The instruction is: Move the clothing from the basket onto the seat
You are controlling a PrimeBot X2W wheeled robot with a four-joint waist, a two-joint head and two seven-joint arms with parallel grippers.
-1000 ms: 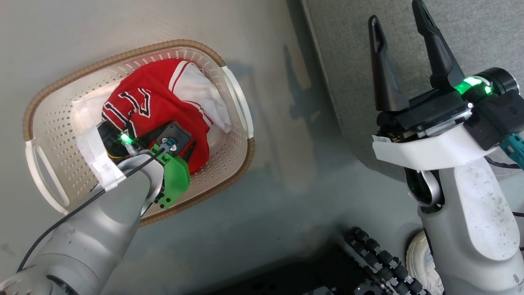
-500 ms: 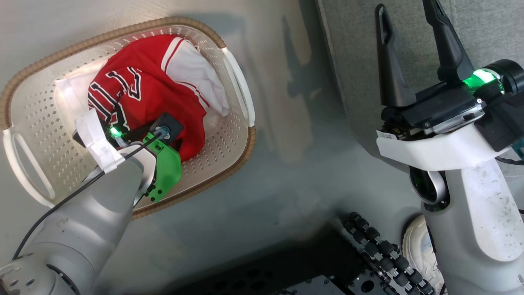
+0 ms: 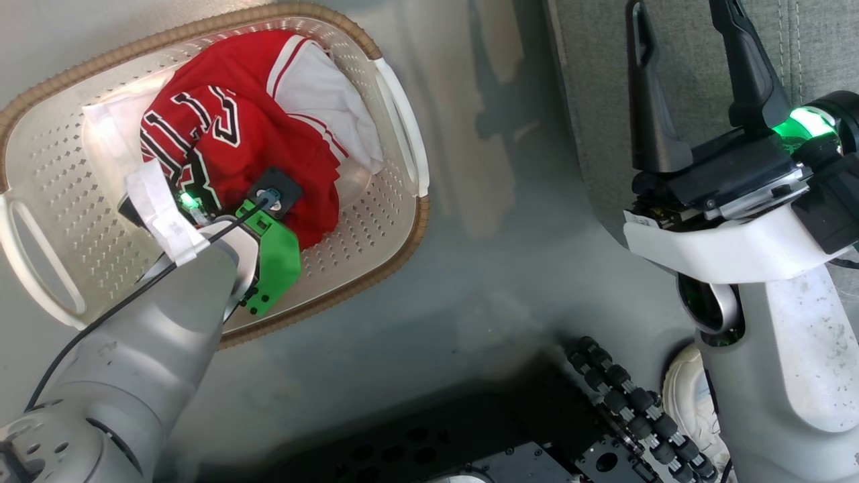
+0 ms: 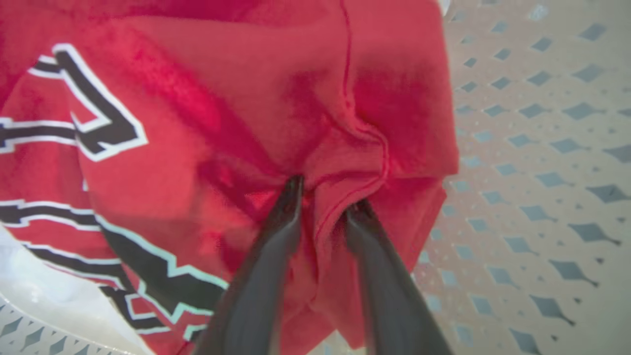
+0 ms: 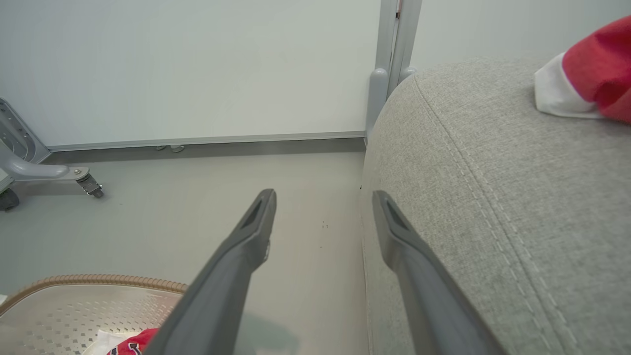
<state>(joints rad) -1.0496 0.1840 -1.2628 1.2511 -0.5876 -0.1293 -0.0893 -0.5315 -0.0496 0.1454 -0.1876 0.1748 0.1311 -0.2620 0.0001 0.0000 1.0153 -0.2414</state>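
Landmark: the basket [image 3: 60, 188] is taken as the reference; it is set on the grey floor [image 3: 483, 288].
Red jersey [image 3: 228, 154]: it is found inside the basket, bunched up, with black-and-white lettering turned upward. White cloth [image 3: 325, 124] is seen against it on the side of the basket toward the seat.
Left hand [image 4: 328, 195]: it is lowered into the basket. Its fingers are drawn to a narrow gap, and a ridge of the red jersey is pinched between the tips.
Right hand [image 3: 679, 20]: it is held outside the basket, well apart from it, at the seat's edge. Its fingers are spread wide and nothing is held between them.
Seat [image 3: 597, 67]: the grey upholstered cushion is placed beside the basket, with a strip of floor left between them.
Second red garment [image 5: 591, 69]: a red piece with white trim is laid on top of the seat, away from the basket; its kind cannot be told.
Robot base [image 3: 624, 409]: black rollers are seen on the floor, nearer the robot than the basket.
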